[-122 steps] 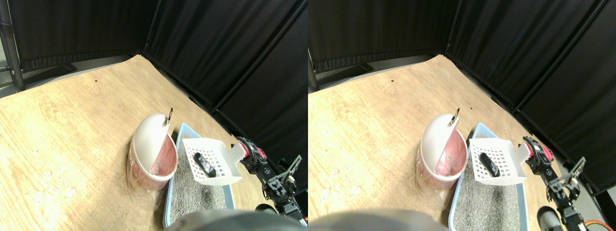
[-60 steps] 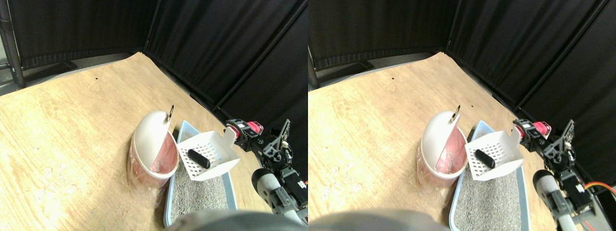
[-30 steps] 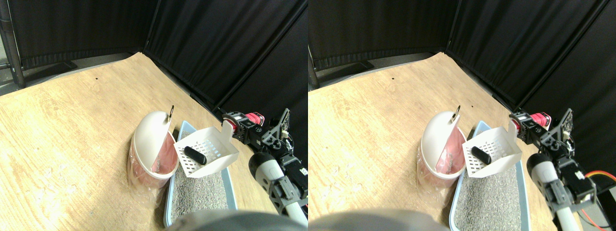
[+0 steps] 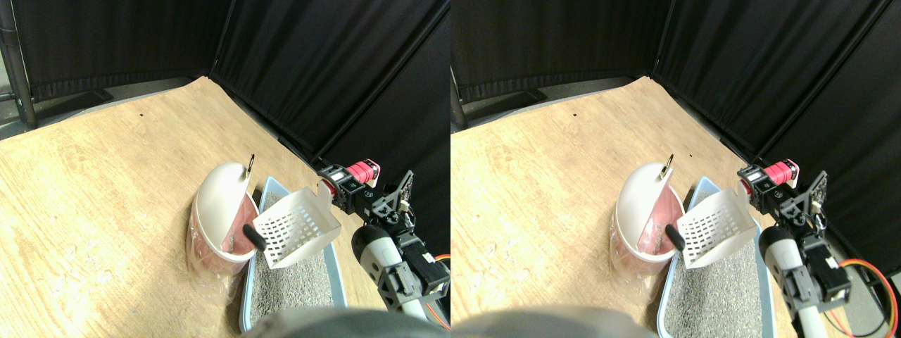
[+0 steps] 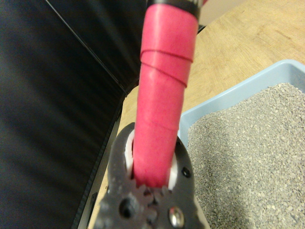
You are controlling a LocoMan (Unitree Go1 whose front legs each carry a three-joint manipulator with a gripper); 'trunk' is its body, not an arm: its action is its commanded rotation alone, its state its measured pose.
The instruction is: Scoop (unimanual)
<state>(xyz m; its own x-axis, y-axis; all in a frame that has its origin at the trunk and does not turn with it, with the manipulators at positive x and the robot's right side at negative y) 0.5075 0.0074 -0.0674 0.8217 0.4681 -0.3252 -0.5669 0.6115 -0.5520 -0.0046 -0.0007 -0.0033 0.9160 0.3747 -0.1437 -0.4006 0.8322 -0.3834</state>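
My right gripper (image 4: 339,187) is shut on the red-wrapped handle (image 4: 362,170) of a white slotted scoop (image 4: 295,224). The scoop hangs above the litter tray, tipped steeply down toward the bin. A black lump (image 4: 252,236) sits at the scoop's low front lip, over the bin's open mouth. The bin (image 4: 217,204) has a white domed lid and a pink liner, and stands on the wooden table just left of the tray. In the wrist view the red handle (image 5: 164,95) runs between the dark jaw frame of the gripper (image 5: 152,183), with grey litter (image 5: 248,152) behind it.
The light blue litter tray (image 4: 265,199) full of grey litter lies between the bin and my arm. Black curtains close off the back and right side. Bare wooden tabletop (image 4: 105,162) stretches to the left. A metal clip (image 4: 249,165) sticks up from the bin's lid.
The arm has risen and swung left, tipping the scoop toward the bin. The black lump slid from the scoop's middle to its front lip at the bin's mouth.
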